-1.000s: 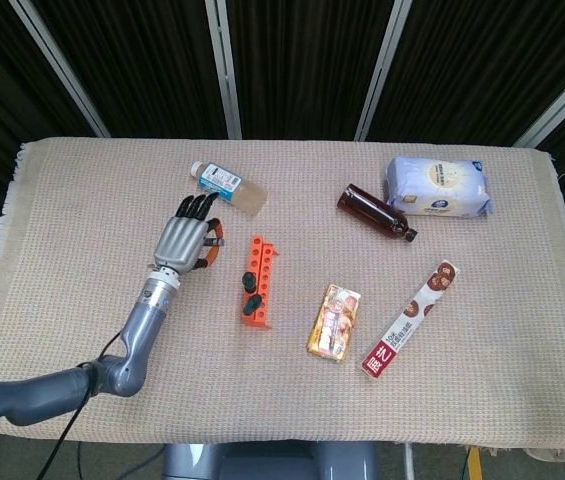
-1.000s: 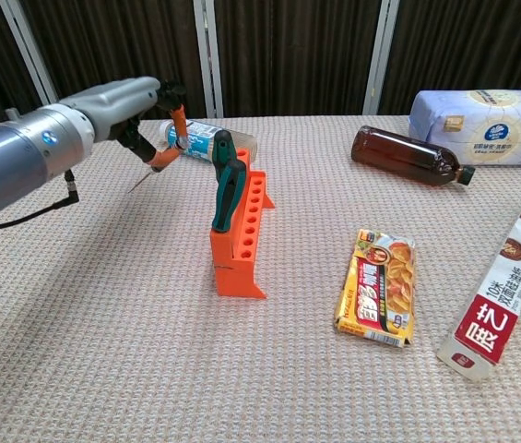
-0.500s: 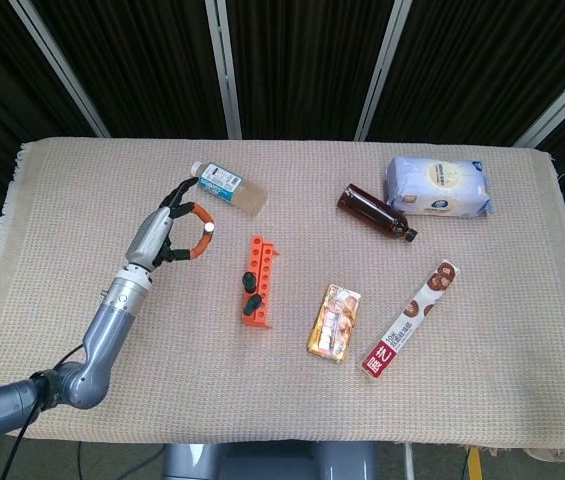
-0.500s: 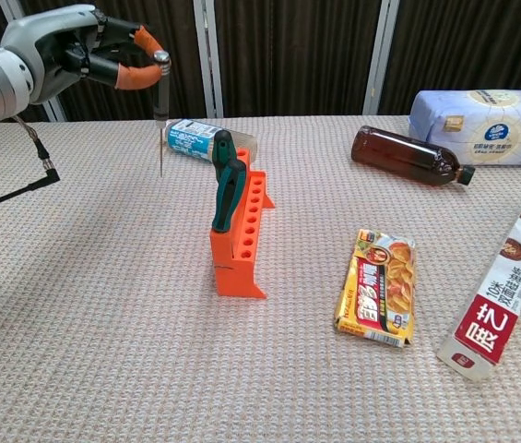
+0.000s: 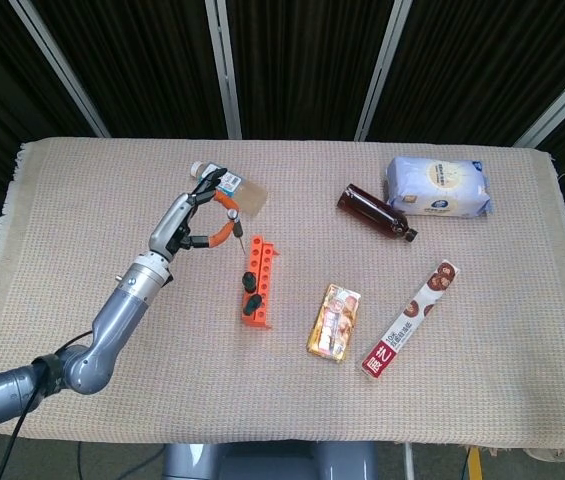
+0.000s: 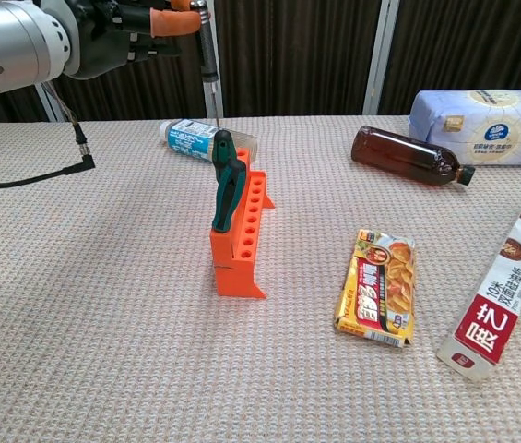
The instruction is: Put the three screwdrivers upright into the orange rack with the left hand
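Since the earlier frame I have carried the left hand (image 5: pixel 184 222) up and toward the orange rack (image 5: pixel 256 282), and the dark-handled screwdriver (image 5: pixel 226 215) it grips has swung from low beside the clear bottle (image 5: pixel 229 187) to hanging shaft-down above the far end of the rack. In the chest view the hand sits at the top edge of the frame, partly cut off, but I see the fingers (image 6: pixel 117 18) curled round the handle and the grey shaft dropping toward the bottle; its tip is hard to separate from the label behind it. Two dark green-handled screwdrivers (image 6: pixel 224 185) stand upright in the near end of the rack, overlapping so closely in the chest view that I cannot tell which slots they fill. My right hand shows only partly, at the head view's right edge. Elsewhere on the desk (image 5: pixel 82 190) lie a brown bottle (image 5: pixel 372 211) on its side, a white tissue pack (image 5: pixel 438 187) just behind it, a yellow snack packet (image 5: pixel 334 321), and a long red-and-white biscuit sleeve (image 5: pixel 411 317), cut off at the chest view's right edge.
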